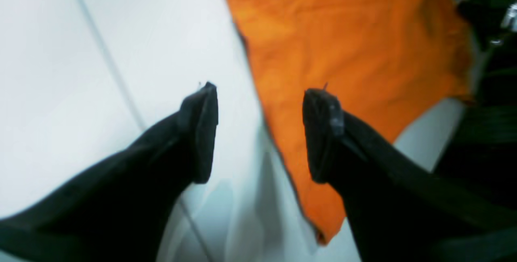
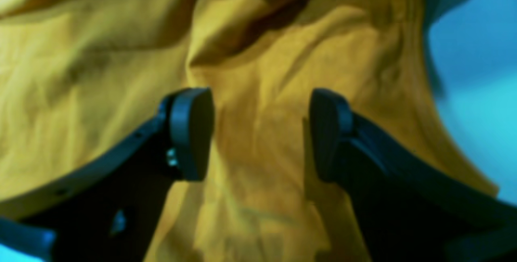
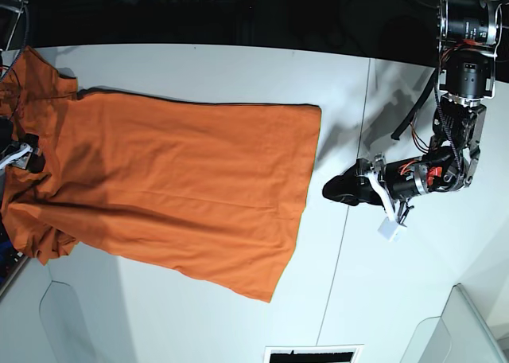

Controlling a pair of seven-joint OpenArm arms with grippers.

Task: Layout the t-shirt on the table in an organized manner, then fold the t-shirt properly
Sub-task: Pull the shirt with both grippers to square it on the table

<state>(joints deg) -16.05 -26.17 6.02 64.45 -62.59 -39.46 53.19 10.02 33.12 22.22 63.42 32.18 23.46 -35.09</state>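
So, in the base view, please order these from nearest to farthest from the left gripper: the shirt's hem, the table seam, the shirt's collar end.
From the left gripper:
1. The table seam, just beside it.
2. The t-shirt hem, further across the table.
3. The collar end, at the opposite edge of the view.

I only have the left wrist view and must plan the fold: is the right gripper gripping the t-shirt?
Observer: No. The right gripper is open, with its fingers spread over wrinkled fabric of the t-shirt.
Operator: Is the body spread flat?
Observer: Mostly. The base view shows it laid lengthwise on the table, smooth toward the hem but rumpled at the right arm's end.
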